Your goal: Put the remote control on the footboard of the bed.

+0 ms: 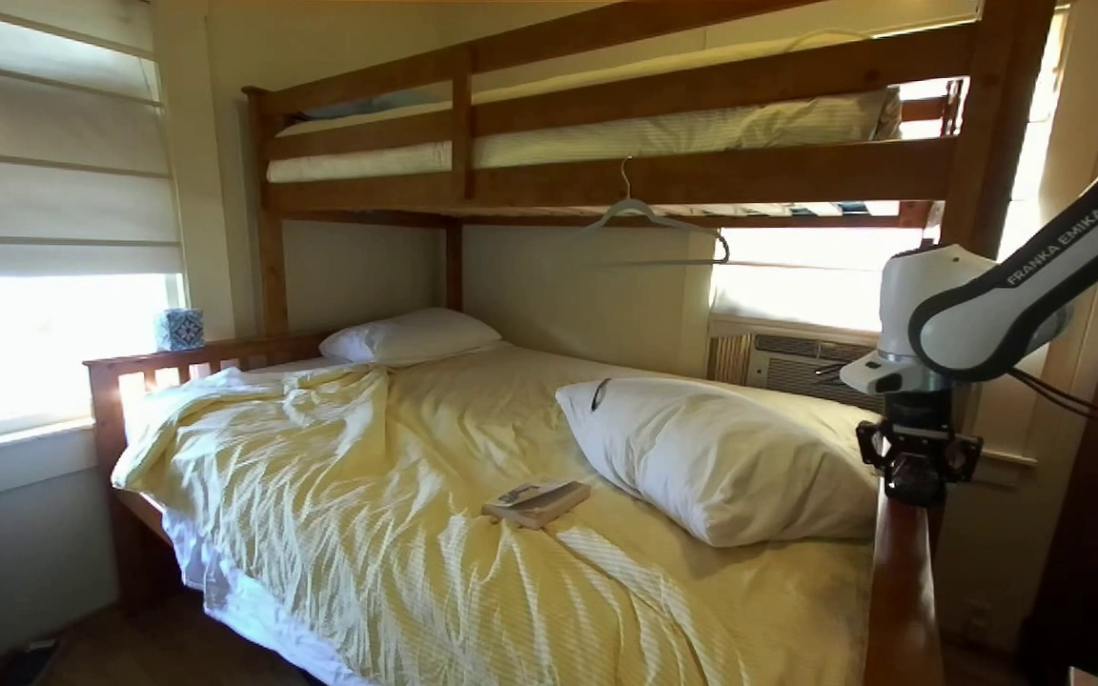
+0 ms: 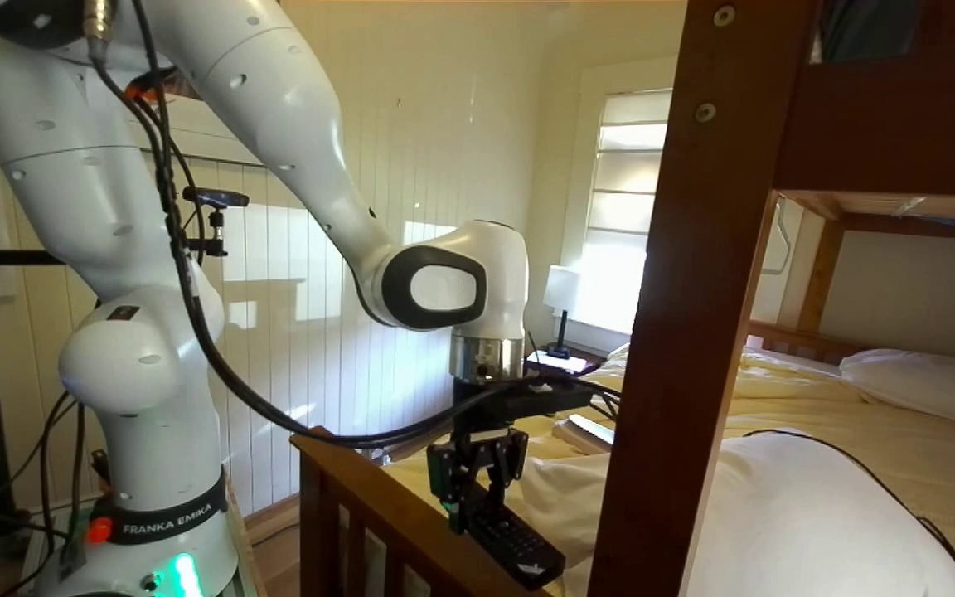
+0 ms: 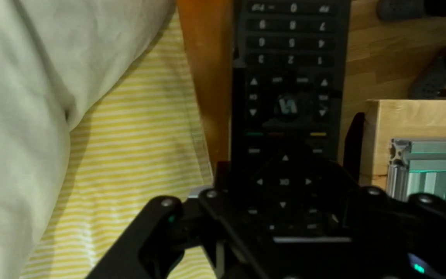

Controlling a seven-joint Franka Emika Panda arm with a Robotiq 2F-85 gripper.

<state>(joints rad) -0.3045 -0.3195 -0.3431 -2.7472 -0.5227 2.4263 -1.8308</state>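
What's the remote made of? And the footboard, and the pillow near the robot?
The remote is probably hard plastic: it's smooth, black, straight-edged and neatly printed.
The footboard looks like wood, likely varnished, since it's warm brown with a soft shine.
The pillow looks like soft, dull cloth outside, maybe cotton, because it creases. I can't see what's inside.

Remote control is looking like smooth plastic to me | footboard is showing smooth wood | sheets are showing creased cloth | pillows are looking matt | arm is gleaming glossily, its metal collar shining
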